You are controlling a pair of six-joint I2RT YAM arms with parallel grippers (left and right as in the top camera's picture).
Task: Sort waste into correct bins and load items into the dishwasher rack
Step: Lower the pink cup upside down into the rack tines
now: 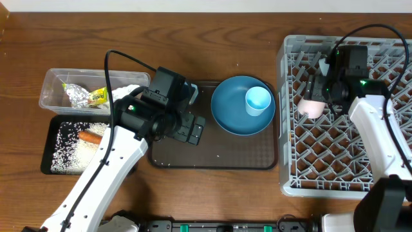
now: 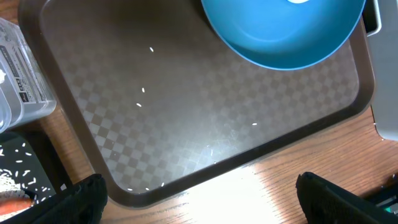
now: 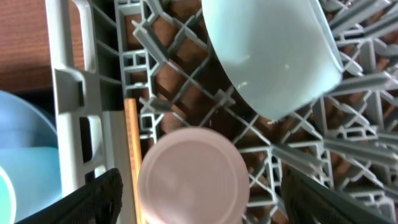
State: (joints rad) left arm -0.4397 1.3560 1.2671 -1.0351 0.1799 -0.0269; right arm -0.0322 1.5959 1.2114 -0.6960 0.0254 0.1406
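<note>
Pink cup (image 1: 312, 107) sat inside the dishwasher rack (image 1: 288, 148), near its left wall, showing a flat round face to the right wrist camera. Your right gripper (image 3: 200, 186) straddled it with the fingers spread, clear of the cup on both sides and holding nothing. Just beyond the cup lay the white bowl (image 3: 273, 56), tilted, pale blue outside uppermost. A wooden chopstick (image 3: 131, 162) lay along the rack wall beside the cup.

Outstanding, by my judgement: the blue plate (image 1: 228, 113) was on the brown serving tray (image 1: 212, 154), with the light blue cup (image 1: 259, 100) standing on it. Neither was racked.

Your left gripper (image 2: 199, 186) hovered over the serving tray's left part, fingers wide apart and empty.

Waste looked largely sorted. Foil with wrapper (image 1: 78, 96) and tissue (image 1: 129, 92) were in the clear tub (image 1: 55, 80). Carrot (image 1: 90, 136) and rice (image 1: 67, 151) were in the black tray (image 1: 46, 145). A few stray grains (image 2: 151, 50) lay on the serving tray.
</note>
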